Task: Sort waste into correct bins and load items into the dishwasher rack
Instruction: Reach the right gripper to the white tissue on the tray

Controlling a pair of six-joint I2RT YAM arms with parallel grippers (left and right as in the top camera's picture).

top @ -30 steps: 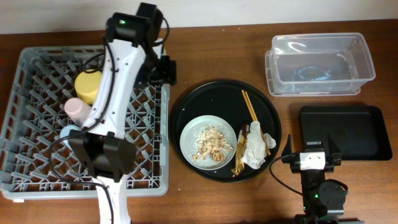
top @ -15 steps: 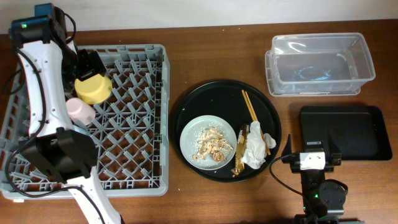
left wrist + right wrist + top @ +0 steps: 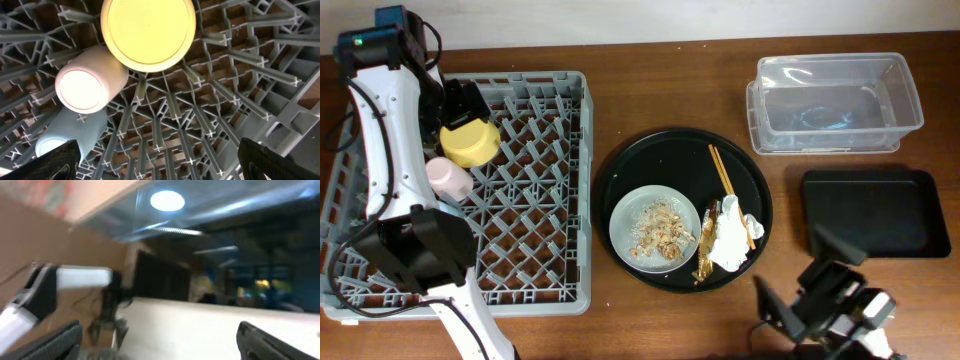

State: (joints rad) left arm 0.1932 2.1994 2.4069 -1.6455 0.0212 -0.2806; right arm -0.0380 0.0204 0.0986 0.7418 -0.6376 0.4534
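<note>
Matt grey plastic dishwasher rack (image 3: 535,200)

Brown wooden table (image 3: 670,322), pale wall (image 3: 720,15), ceiling light (image 3: 167,200)

Dishwasher rack (image 3: 535,230): grey, lattice-grid floor.
Bowl (image 3: 470,143): yellow.
Pink cup (image 3: 448,178): pale pink.
Blue cup (image 3: 70,132): light blue.
Round tray (image 3: 620,170): black.
Plate (image 3: 625,225): pale grey-white.
Food scraps (image 3: 660,233): beige-brown, flecked white.
Tissue (image 3: 730,240): white.
Wrapper (image 3: 705,255): gold-brown, shiny.
Chopsticks (image 3: 723,175): tan wood.
Tub (image 3: 835,100): clear.
Rectangular tray (image 3: 875,210): black.
Worktop (image 3: 670,90): reddish-brown wood grain.
</note>
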